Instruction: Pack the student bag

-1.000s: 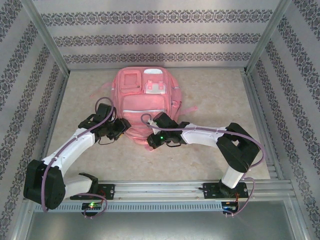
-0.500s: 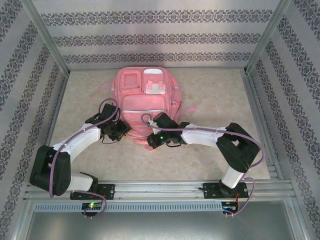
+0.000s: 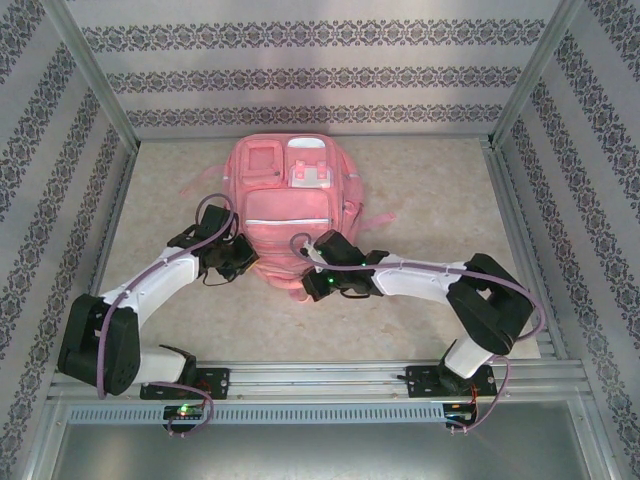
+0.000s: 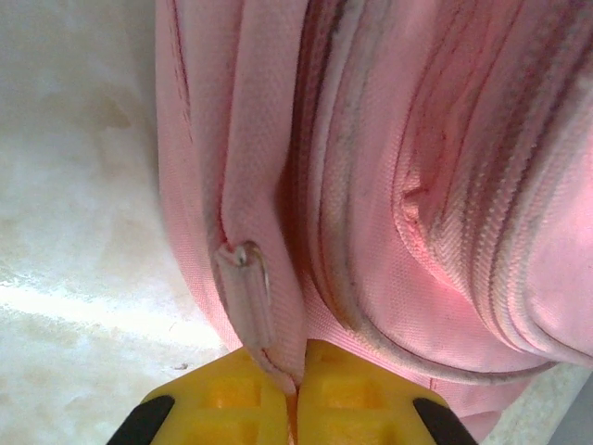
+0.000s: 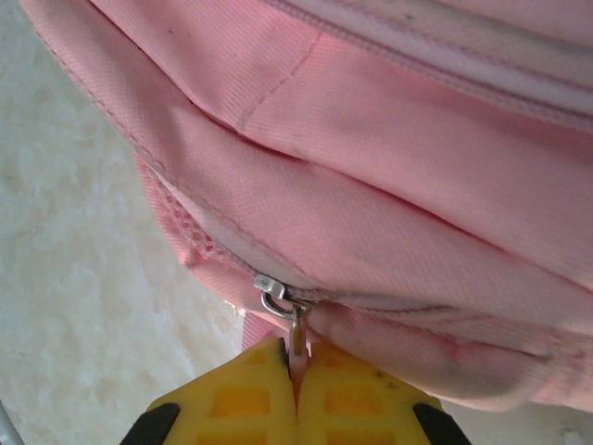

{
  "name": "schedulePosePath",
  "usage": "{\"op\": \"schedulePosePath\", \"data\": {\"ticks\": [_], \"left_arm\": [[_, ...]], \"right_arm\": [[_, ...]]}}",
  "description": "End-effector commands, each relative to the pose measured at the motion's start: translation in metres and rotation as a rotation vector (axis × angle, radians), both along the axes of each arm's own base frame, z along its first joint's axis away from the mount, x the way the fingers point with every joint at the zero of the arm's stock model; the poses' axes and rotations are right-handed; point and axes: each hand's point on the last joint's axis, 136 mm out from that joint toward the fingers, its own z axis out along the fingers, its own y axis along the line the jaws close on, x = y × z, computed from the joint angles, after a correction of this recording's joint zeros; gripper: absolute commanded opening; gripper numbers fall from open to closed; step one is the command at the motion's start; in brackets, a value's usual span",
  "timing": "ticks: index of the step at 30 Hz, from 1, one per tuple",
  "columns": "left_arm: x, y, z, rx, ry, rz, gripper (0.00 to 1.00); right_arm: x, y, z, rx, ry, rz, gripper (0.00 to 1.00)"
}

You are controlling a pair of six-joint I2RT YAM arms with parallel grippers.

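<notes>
From above, finds the large pink fabric student bag with white-grey trim patches lying flat on the pale marbled tabletop, just past centre toward twelve o'clock, front pockets up. Places the left gripper at the bag's eight o'clock edge and the right gripper at its six o'clock end, both against fabric. At the left wrist, shows yellow fingers pressed together, pinching the tip of a pale translucent zip tab on the bag's side seam. At the right wrist, shows yellow fingers likewise closed, nipping a thin pink pull strip hanging from a small metal slider at the bag's lower edge.
</notes>
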Motion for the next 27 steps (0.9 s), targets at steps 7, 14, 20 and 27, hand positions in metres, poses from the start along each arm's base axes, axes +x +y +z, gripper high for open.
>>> {"op": "schedulePosePath", "data": {"ticks": [7, 14, 20, 27], "left_arm": [[0.012, 0.036, 0.012, 0.103, -0.065, 0.027, 0.07], [0.026, 0.049, 0.025, 0.177, -0.073, -0.010, 0.08], [0.038, 0.052, 0.040, 0.187, -0.087, 0.000, 0.30], [0.003, 0.039, 0.036, 0.117, 0.086, 0.097, 0.42]], "right_arm": [[0.003, -0.059, -0.018, -0.141, -0.002, -0.096, 0.00], [0.007, -0.057, -0.013, -0.158, -0.008, -0.068, 0.00], [0.000, -0.016, -0.003, -0.014, 0.065, 0.010, 0.00], [0.007, 0.020, -0.003, 0.006, 0.088, 0.038, 0.00]]}}
